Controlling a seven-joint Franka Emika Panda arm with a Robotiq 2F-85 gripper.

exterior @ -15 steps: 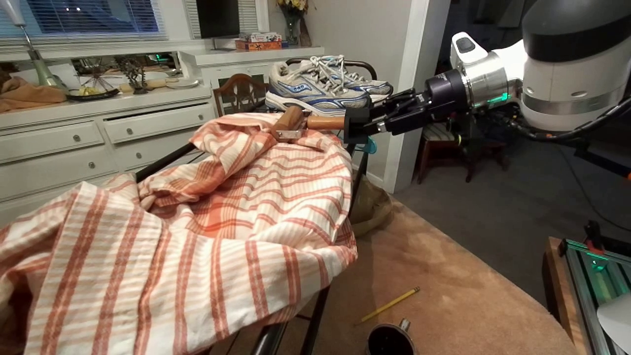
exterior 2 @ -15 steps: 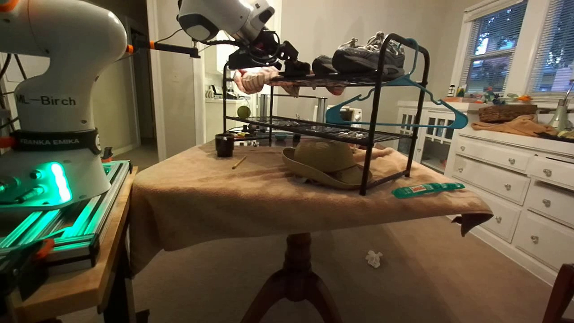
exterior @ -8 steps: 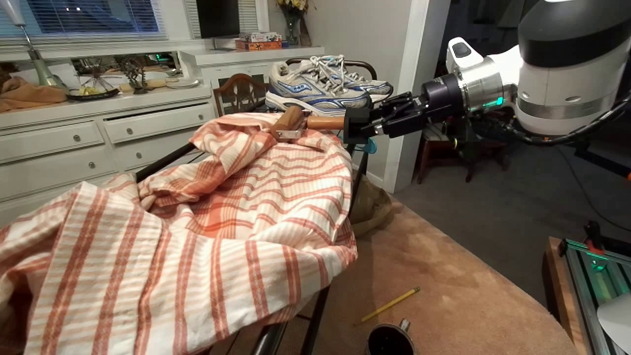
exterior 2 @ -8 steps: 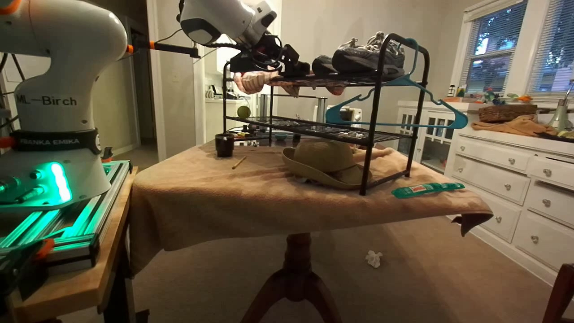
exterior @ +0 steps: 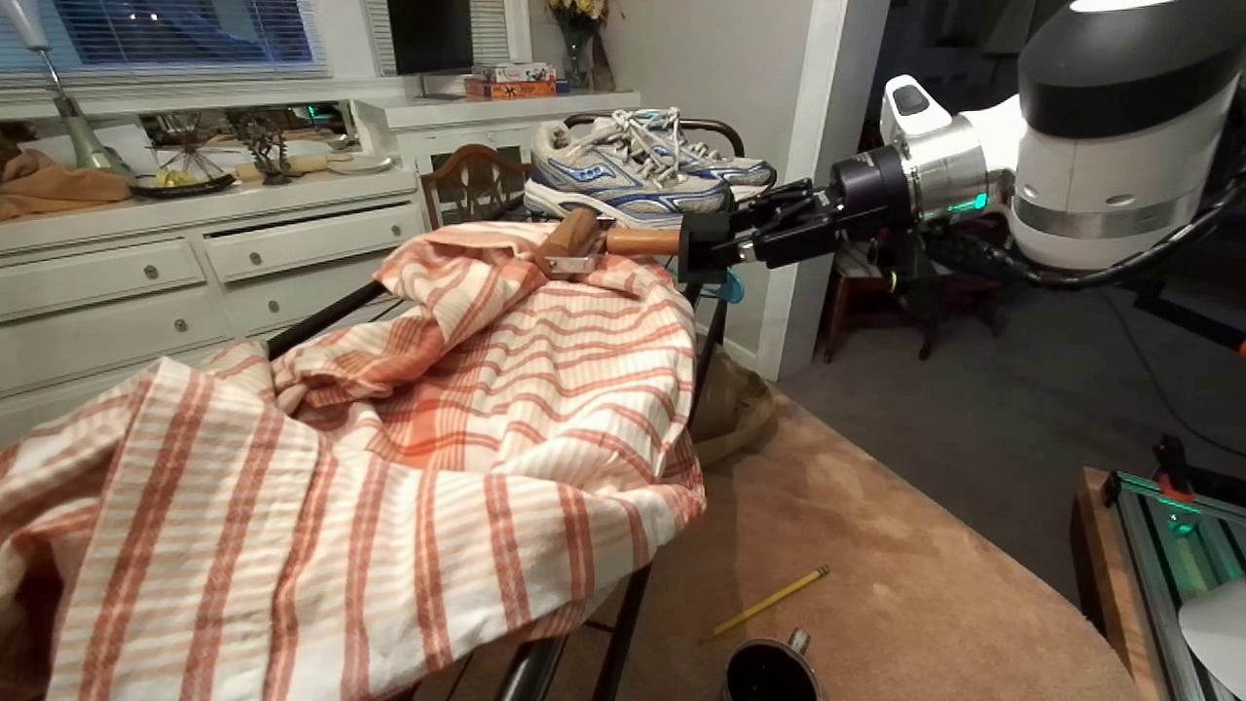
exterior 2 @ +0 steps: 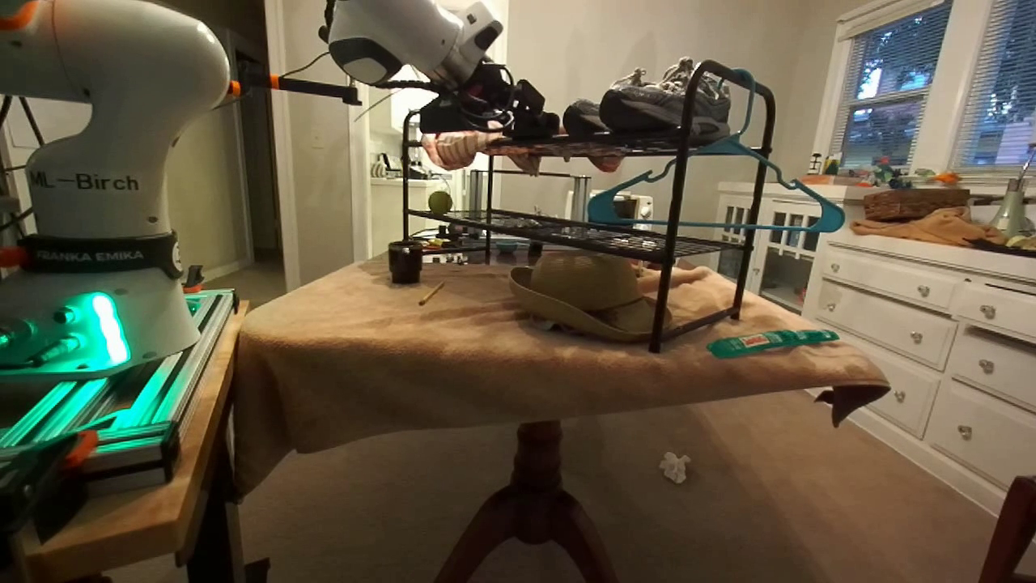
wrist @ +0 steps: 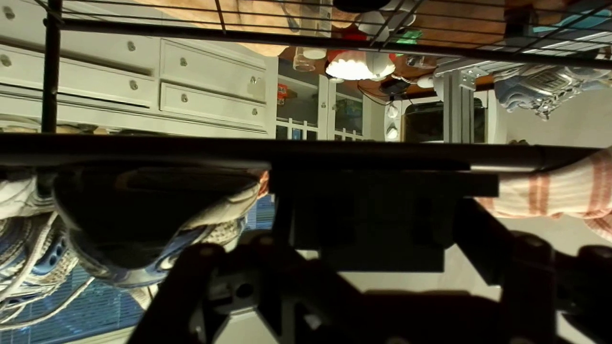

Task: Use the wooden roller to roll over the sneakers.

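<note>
Poised right of centre in the upper frame of an exterior view, the tool point(exterior: 742, 237) stands at the black block point(exterior: 702, 248) that caps the handle of the wooden roller point(exterior: 568, 236). The roller's barrel lies on the striped cloth point(exterior: 526, 389), upper centre, just in front of the sneakers point(exterior: 628, 180), which sit side by side. No rolling is under way; the step in hand seems to be securing the handle for a lift.

In an exterior view, the black rack surface point(exterior 2: 671, 235) runs from centre to right of the frame. The sneakers stand on its top at upper right, the block near them at upper centre; the roller is hidden.

The wrist view is upside down: the tool's fingers point(wrist: 482, 241) lie either side of the block at lower centre, sneakers at lower left, cloth at right. The tool is not clenched on the block but merely astride it. A sound grasp calls for both fingers square and even against the block before any lift. Best to raise it straight, so the barrel neither drags the cloth nor knocks the sneakers, then roll with light pressure, as they could slide.
</note>
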